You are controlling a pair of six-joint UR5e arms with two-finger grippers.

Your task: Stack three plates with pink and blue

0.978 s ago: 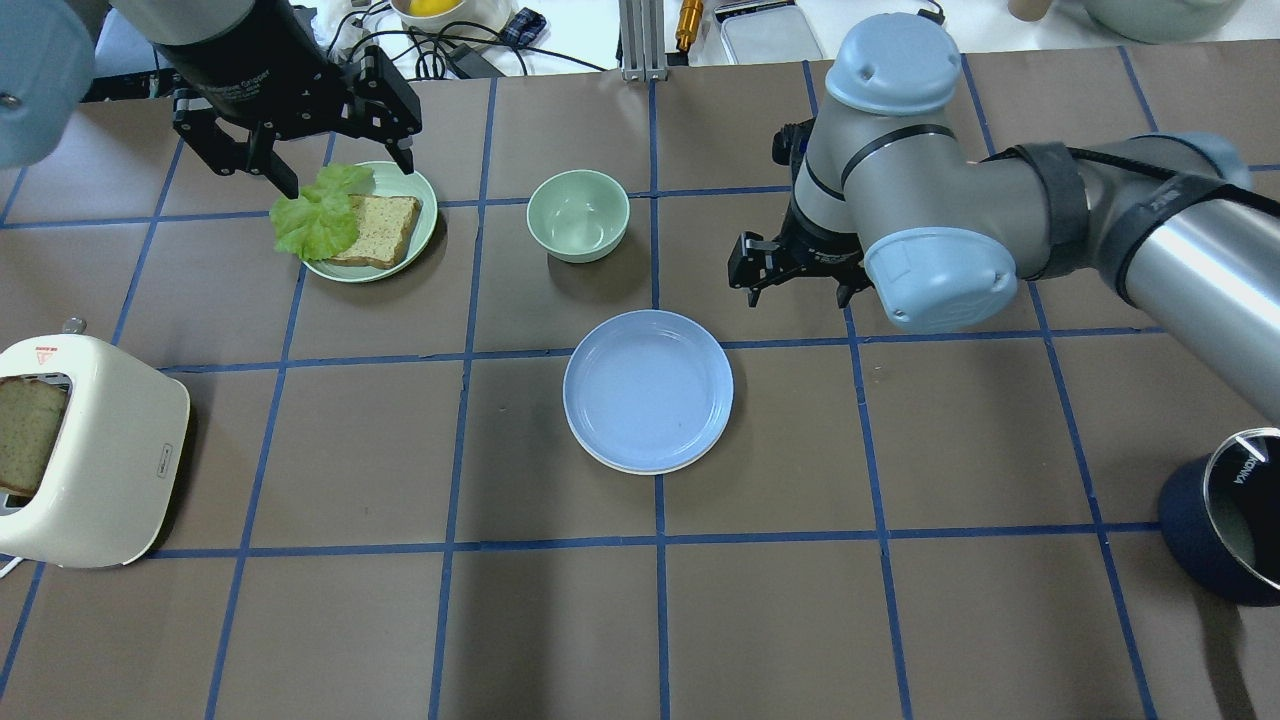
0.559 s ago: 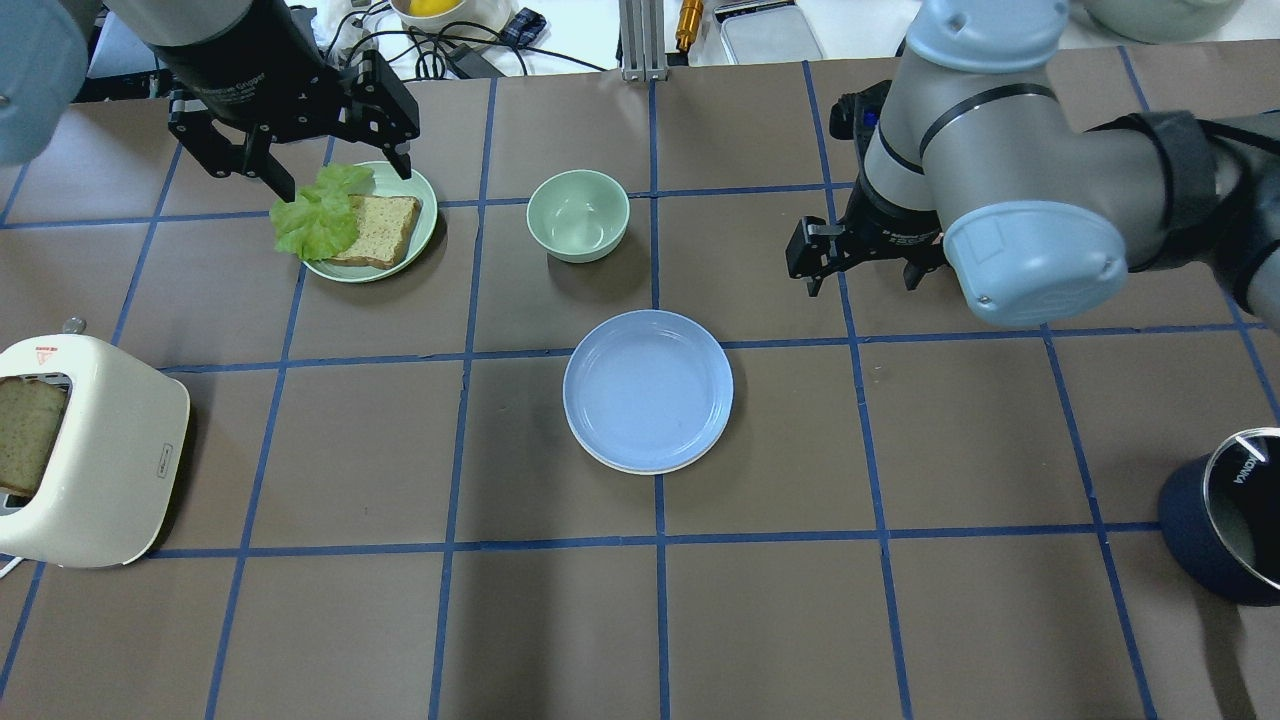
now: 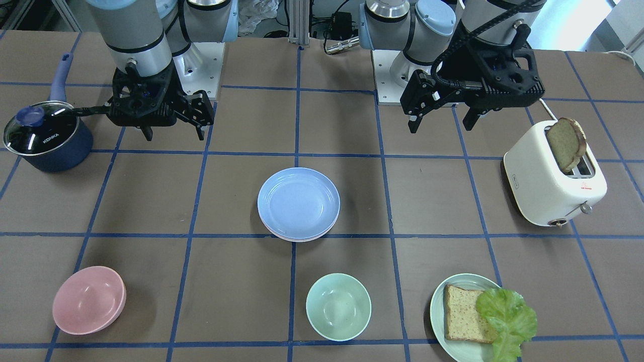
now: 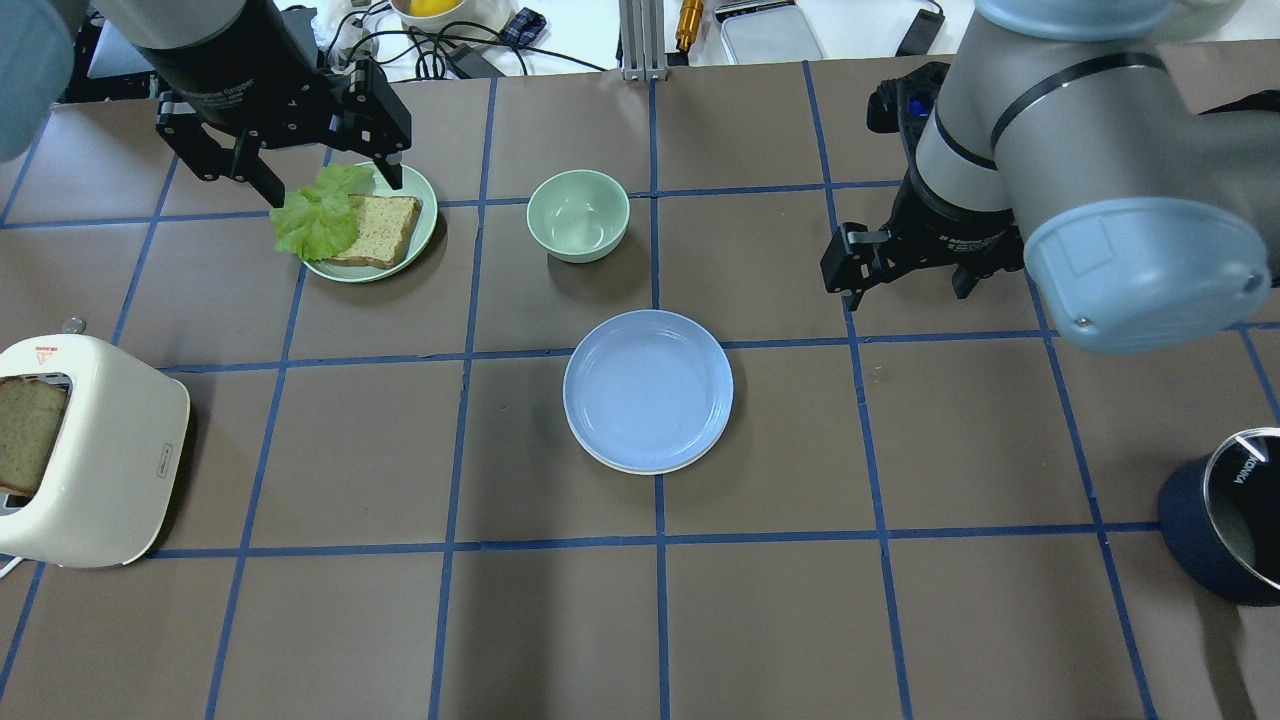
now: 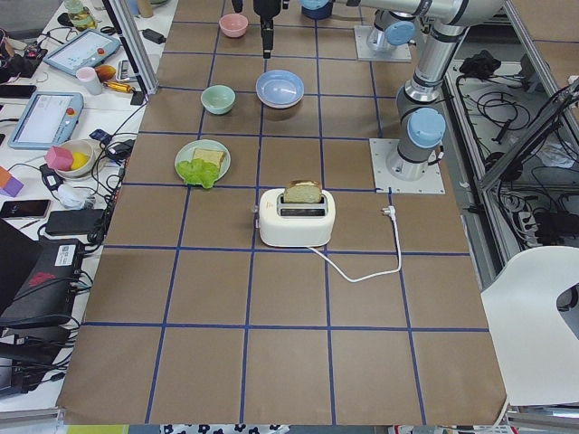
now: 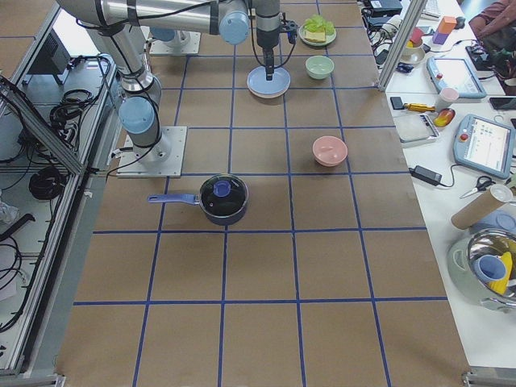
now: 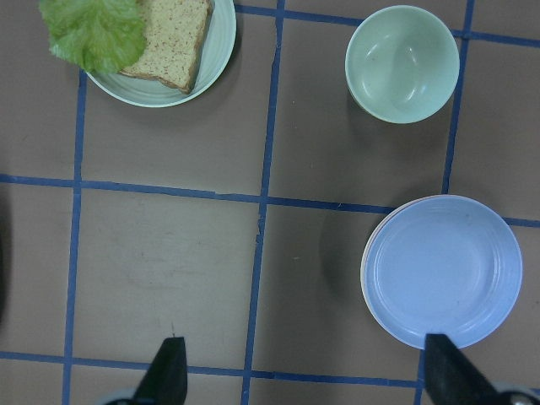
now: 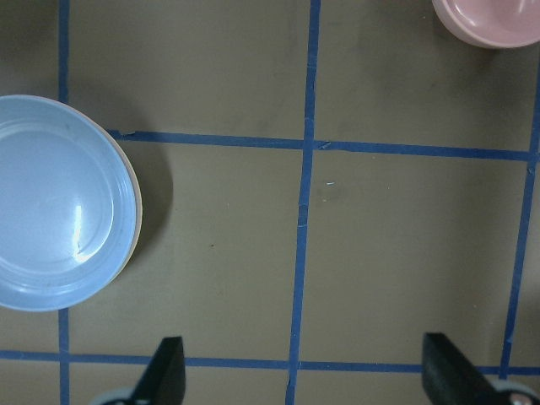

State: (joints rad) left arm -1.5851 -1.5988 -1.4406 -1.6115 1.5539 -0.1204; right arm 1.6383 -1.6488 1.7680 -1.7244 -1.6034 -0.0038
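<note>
The three plates stand in one stack at the table's middle. The light blue plate is on top, with the pale pink and cream rims showing just under it. The stack also shows in the left wrist view and the right wrist view. My left gripper is open and empty, high above the table between the toaster and the stack. My right gripper is open and empty, raised to the right of the stack. Both grippers are clear of the plates.
A mint bowl stands behind the stack. A mint plate holds bread and lettuce. A white toaster with a slice in it is at the left edge. A dark lidded pot is at the right edge. A pink bowl stands far right.
My right arm has swung to the right and risen, taking its open gripper away from the plate stack. My left gripper has drifted slightly left. The stack has not moved.
</note>
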